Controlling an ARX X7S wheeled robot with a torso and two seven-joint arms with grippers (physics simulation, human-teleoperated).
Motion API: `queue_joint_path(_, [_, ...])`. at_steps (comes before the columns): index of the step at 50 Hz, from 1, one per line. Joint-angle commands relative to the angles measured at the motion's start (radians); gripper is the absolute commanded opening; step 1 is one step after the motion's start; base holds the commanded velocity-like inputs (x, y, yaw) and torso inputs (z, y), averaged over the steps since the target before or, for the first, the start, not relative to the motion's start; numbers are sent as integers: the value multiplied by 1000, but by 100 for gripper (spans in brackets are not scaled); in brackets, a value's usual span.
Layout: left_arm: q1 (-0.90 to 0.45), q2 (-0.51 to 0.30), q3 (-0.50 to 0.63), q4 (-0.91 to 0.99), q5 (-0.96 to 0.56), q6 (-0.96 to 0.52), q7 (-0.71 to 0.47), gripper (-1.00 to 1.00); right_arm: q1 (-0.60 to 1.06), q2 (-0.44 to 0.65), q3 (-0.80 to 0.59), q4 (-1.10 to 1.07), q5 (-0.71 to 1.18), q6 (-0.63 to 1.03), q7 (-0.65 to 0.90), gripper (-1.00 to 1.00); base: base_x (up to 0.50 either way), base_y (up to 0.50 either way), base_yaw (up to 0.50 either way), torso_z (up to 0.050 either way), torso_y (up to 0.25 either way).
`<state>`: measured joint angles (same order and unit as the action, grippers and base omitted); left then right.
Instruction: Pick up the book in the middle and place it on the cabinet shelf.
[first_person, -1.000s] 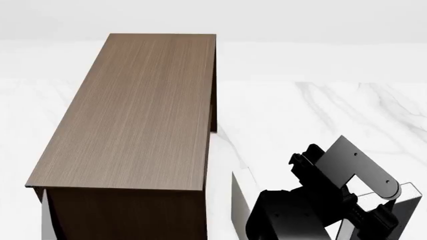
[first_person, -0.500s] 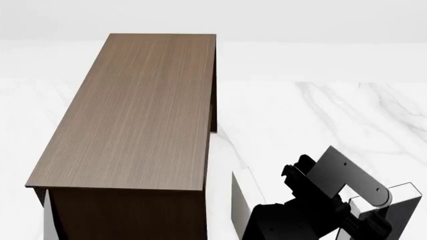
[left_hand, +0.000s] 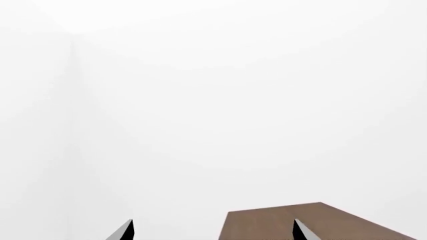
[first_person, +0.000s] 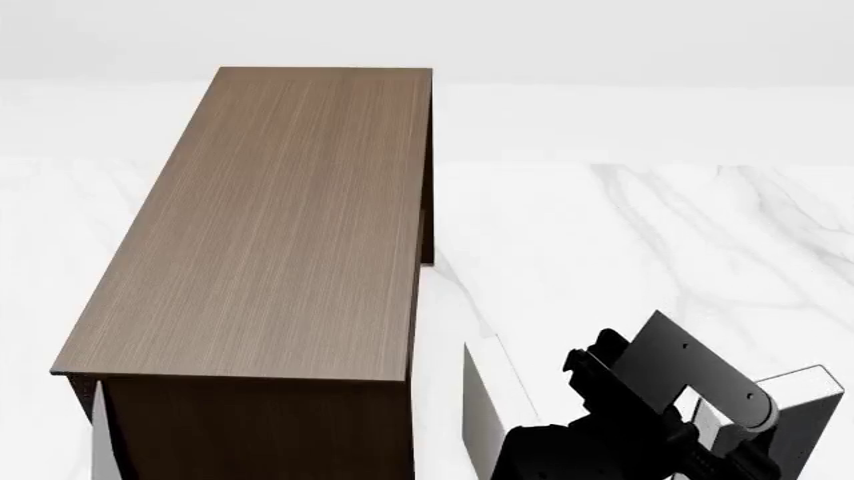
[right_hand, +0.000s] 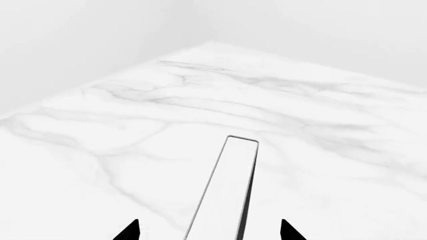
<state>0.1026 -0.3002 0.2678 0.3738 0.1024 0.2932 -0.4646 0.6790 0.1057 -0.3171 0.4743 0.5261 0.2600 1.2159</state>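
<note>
Your left pincer (left_hand: 212, 231) stands apart, holding nothing, with the cabinet shelf (first_person: 267, 230) showing past its tips. The cabinet stands on the marble counter (first_person: 641, 220). Your right pincer (right_hand: 209, 231) also stands apart, straddling the upright book (right_hand: 227, 190) without visibly gripping it.
</note>
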Motion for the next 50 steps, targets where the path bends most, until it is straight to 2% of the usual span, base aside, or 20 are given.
queue_joint_path(1, [0, 11, -15, -2, 7, 11, 19, 100, -4, -17, 10, 36, -12, -19, -30, 100, 0, 0, 0, 0, 0])
queue_joint_path(50, [-3, -5, 4, -1, 0, 0, 6, 100, 0, -26, -37, 193, -9, -104, -87, 100, 0, 0, 0, 0, 0])
